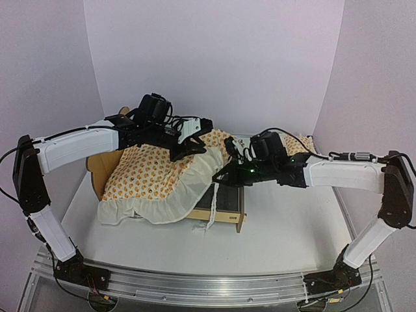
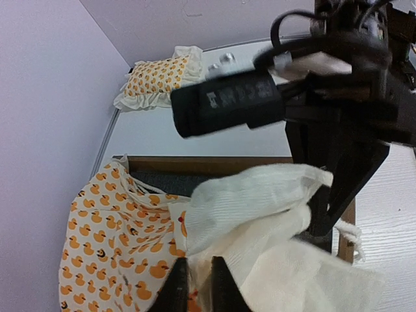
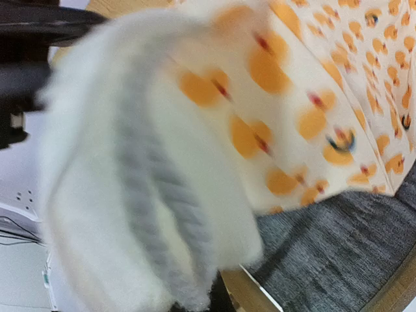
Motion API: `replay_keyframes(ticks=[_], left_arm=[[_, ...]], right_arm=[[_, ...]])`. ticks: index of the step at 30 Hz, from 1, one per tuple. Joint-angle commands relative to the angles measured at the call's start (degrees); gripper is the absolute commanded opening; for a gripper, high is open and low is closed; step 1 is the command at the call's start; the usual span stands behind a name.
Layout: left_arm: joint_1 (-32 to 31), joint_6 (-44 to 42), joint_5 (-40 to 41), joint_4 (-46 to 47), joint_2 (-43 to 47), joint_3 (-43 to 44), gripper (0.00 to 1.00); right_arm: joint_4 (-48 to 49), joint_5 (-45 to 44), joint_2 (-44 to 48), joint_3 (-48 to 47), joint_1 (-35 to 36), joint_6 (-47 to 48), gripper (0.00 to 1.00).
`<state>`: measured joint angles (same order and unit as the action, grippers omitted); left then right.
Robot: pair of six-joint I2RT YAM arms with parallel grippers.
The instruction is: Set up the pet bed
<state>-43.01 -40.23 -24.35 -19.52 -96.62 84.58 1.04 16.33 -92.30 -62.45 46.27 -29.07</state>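
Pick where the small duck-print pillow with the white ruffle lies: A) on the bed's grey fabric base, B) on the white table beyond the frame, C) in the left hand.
B: the small duck-print pillow lies on the white table by the far wall, apart from the plywood bed frame.

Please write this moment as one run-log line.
cushion: partly over bed | left gripper: over cushion, grip unclear | right gripper: shut on cushion | pillow: apart, at back

Plywood pet bed (image 1: 224,217), cloth cushion (image 1: 149,172)
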Motion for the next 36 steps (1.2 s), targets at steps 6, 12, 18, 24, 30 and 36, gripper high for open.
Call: replay_keyframes(ticks=[6,12,18,24,30,36], left_arm=[[2.5,8.3,-8.0,8.5,11.6,-5.6,0.74],[-2.3,22.0,-13.9,6.4,22.4,-21.1,0.4],[-2.5,32.5,-0.8,22.8,18.2,-26.1,0.46],[-2.5,37.2,-2.5,29.8,12.8,-26.1,0.47],[-3.0,39.7,-6.0,32.9,10.8,-25.5,0.45],[-3.3,41.6,-3.6,30.0,7.1,-22.6,0.26]], right_arm=[[-0.9,-6.1,-1.0,-12.7,1.5,-14.2,0.0],[-0.9,-8.1,-1.8,-14.7,2.0,-15.8,0.0],[-0.9,-7.6,-2.0,-14.9,2.0,-16.5,0.0],[-0.9,-7.5,-1.3,-14.7,2.2,-17.5,0.0],[-0.9,-7.7,-1.0,-14.5,2.7,-17.4,0.0],[-0.9,-7.0,-1.7,-15.5,2.6,-16.7,0.0]])
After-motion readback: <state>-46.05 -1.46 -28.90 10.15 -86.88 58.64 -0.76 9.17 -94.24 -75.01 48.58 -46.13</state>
